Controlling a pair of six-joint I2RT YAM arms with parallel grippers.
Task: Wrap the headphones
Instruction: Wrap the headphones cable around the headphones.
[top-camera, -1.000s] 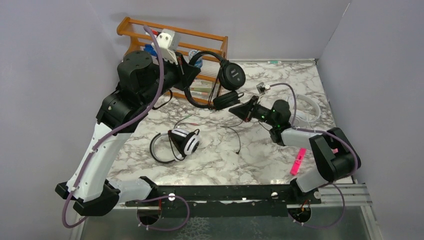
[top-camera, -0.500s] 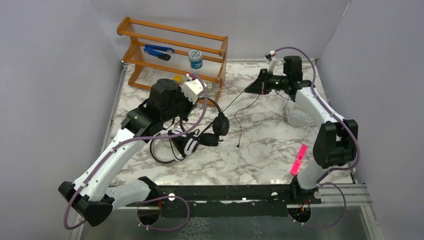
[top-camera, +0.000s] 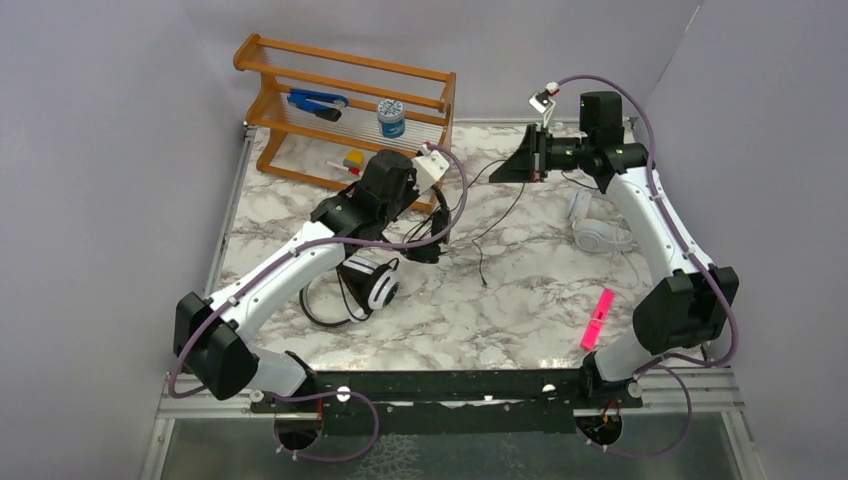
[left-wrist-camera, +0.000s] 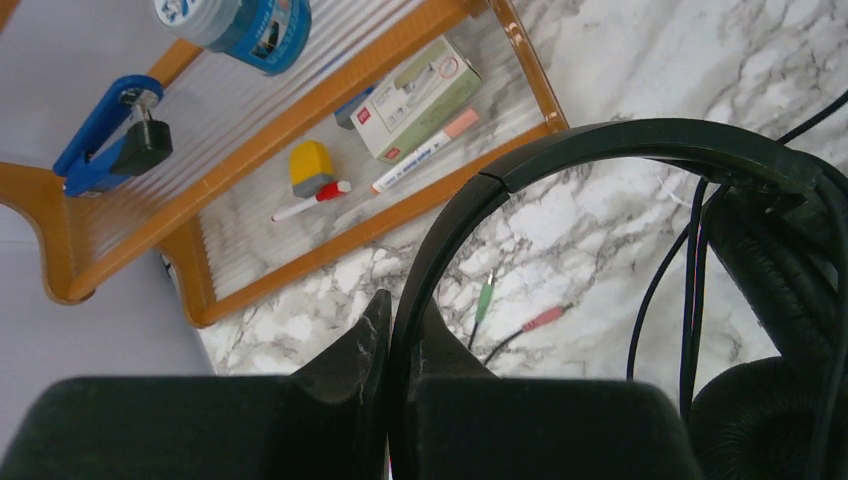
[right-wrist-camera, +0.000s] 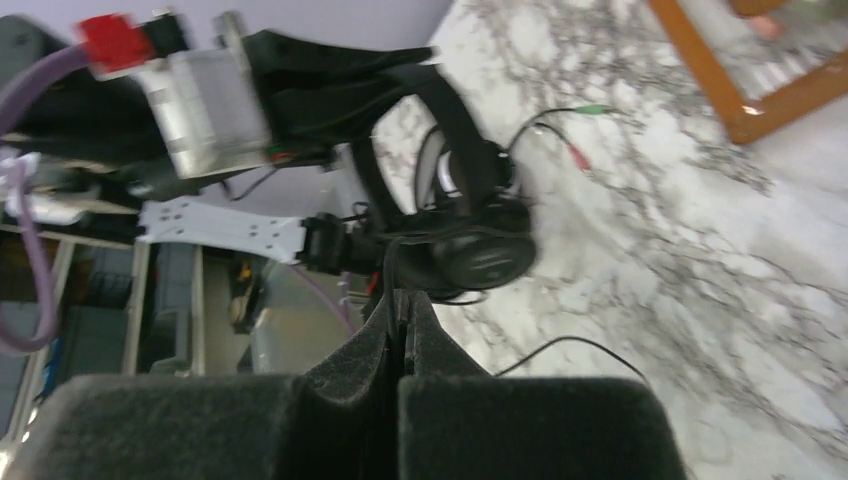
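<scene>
- Left tool (left-wrist-camera: 400, 325): matte black wedge fingers pressed together, clamped on the headband of the black headphones (left-wrist-camera: 600, 145).
- Headband: smooth, rigid plastic arc, jointed partway along.
- Ear pad (left-wrist-camera: 760, 425): round, soft, grainy black cushion at the end of the arc, with thin cords running down past it.
- Black headphones hanging from the left tool over the middle of the desk (top-camera: 520, 320). Cannot tell whether the cups touch the surface.
- Right tool (right-wrist-camera: 403, 305): same black wedge fingers, tips together, nipped on a thin black cord (top-camera: 479, 262). Raised at the far side of the desk, pointing toward the left arm.
- Cord slack and wiry, trailing down from the right tool onto the marble.
- White headphones with black pads (top-camera: 378, 283): lying on the desk just beside the left tool, on its near side. Glossy white oval cup, thin dark hoop curving off to the left.
- All-white headphones (top-camera: 596, 236): flat on the desk at the right, beside the right arm. Smooth rounded cups.
- Desk: glossy white marble pattern with grey veins.
- Two jack plugs, green (left-wrist-camera: 484, 300) and pink (left-wrist-camera: 543, 319), on the marble under the headband arc.
- Wooden rack (top-camera: 340, 62): orange varnished rails, ribbed clear shelves, at the far left corner.
- On the rack: round blue jar with a whitish lid (top-camera: 391, 118), blue clip (top-camera: 315, 102), yellow block (top-camera: 353, 158), white marker (left-wrist-camera: 420, 160), small flat box (left-wrist-camera: 415, 95).
- Pink strip (top-camera: 596, 318): flat, bright, near the right arm's base.
</scene>
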